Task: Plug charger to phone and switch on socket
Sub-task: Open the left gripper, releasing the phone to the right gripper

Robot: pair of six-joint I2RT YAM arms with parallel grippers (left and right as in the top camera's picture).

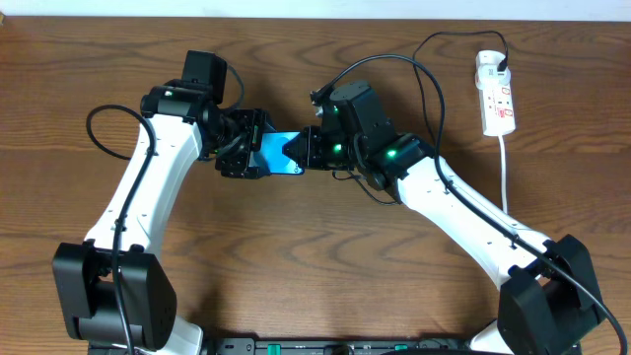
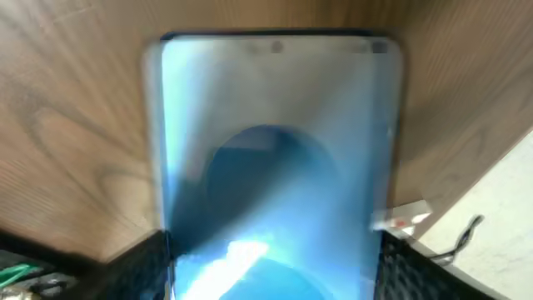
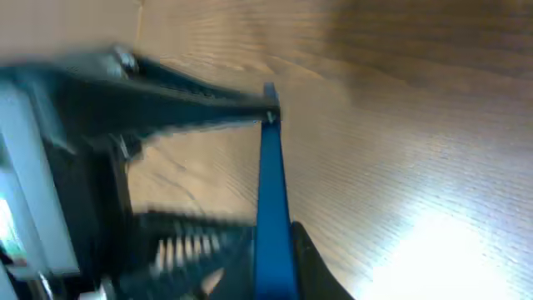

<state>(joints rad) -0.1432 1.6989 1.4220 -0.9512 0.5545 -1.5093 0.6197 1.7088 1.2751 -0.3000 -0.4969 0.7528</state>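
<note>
Wooden table [image 1: 296, 296]; left claw [image 2: 271, 279] clamps the phone [image 2: 275, 150], right claw [image 1: 299, 150] touching it.

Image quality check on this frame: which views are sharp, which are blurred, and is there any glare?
Overhead: sharp, evenly lit, phone a clear blue patch. Left wrist: phone soft and out of focus, pale reflections streaking its screen. Right wrist: heavily smeared, with a blown-out glare patch on the table.
</note>
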